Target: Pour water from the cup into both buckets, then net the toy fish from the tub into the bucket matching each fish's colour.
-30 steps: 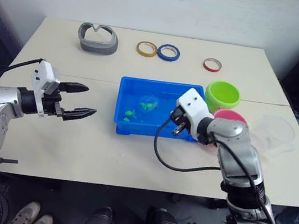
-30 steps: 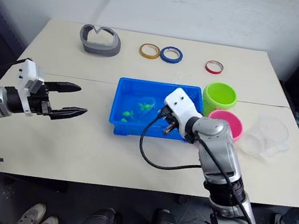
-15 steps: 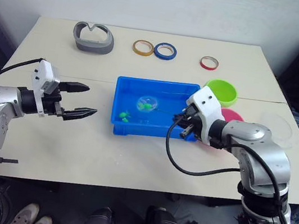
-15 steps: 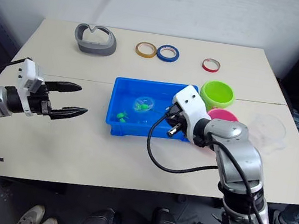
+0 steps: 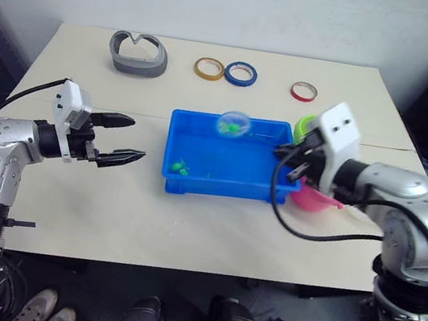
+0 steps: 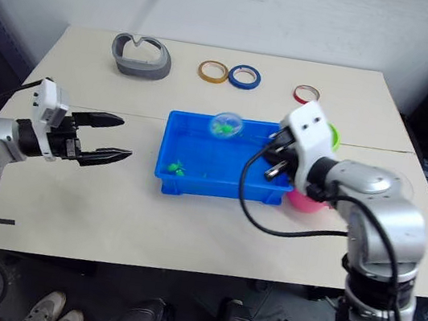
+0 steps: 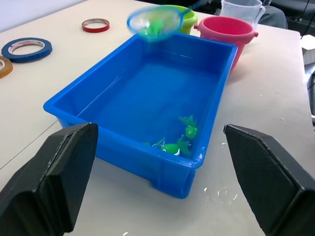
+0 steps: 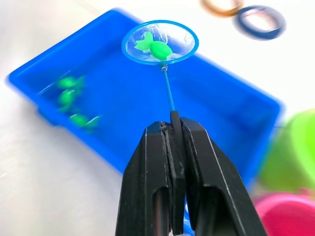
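While lifted, net [image 8: 160,43] hangs over tub's [image 5: 194,186] far rim

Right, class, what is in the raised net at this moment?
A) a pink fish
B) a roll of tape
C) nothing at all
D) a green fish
D: the right wrist view shows a green fish lying in the net, which the right gripper holds by its handle above the tub.

Left gripper [image 5: 125,138] held forward, fingers spread wide. Right gripper [image 8: 173,129] raised, fingers clamped together; forearm bent inward.
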Available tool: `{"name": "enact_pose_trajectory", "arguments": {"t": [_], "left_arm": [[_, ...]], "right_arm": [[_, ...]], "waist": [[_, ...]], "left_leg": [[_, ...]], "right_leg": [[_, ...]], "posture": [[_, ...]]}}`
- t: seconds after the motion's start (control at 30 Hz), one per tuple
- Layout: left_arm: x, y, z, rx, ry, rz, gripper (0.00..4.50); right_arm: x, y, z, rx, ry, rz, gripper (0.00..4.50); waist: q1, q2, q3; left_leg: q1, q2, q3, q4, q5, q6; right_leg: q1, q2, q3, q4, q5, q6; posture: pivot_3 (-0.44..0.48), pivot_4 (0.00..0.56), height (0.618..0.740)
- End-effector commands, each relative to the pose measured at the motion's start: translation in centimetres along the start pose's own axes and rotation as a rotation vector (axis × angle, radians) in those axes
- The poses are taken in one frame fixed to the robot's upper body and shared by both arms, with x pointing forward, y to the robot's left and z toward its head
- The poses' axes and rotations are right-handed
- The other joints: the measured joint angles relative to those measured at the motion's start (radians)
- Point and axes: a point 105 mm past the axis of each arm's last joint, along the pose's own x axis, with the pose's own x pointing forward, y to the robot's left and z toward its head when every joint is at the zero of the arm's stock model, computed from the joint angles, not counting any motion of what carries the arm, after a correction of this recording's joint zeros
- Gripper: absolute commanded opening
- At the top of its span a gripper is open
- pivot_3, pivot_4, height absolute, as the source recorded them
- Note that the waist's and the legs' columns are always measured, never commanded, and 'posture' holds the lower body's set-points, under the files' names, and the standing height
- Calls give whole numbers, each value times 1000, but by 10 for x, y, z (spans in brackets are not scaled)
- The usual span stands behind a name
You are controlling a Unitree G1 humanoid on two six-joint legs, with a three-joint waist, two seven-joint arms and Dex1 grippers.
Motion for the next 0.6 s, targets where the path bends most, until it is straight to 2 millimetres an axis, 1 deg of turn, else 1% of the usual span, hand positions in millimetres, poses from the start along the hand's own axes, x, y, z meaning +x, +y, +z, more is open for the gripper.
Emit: {"name": "enact_pose_trajectory", "arguments": {"t": [0.03,0.13,0.27,0.3,0.43,0.6], "left_arm": [[6,1,8,38,-23,-18,4469],[10,2,7,38,-28,-27,4469],[12,2,8,40,-32,-32,4469],[12,2,8,40,-33,-32,4469],[12,2,8,41,-32,-35,4469],[16,2,8,43,-37,-43,4469]], "right_arm": [[-22,-39,11,-15,-41,-158,0],[-34,-66,7,-42,-12,-254,0],[-42,-89,-8,-94,54,-334,0],[-44,-95,-15,-127,86,-360,0],[-41,-103,-30,-272,159,-394,0],[-25,-102,-37,-458,178,-398,0]], "waist": [[0,0,0],[-2,0,0],[-6,0,0],[-5,0,0],[-4,0,0],[-4,0,0]], "left_leg": [[0,0,0,0,0,0],[0,0,1,-1,0,0],[0,0,3,-2,0,0],[1,1,3,-2,0,0],[1,0,4,-2,0,0],[2,0,5,-2,1,-1]], "right_leg": [[0,0,0,0,0,0],[0,0,0,0,0,0],[0,1,0,0,0,0],[0,1,0,0,0,0],[0,1,0,-1,0,1],[0,2,-1,-1,0,1]], "posture": [[0,150,713],[0,150,713],[0,150,713],[0,150,713],[0,150,713],[0,150,713]]}}
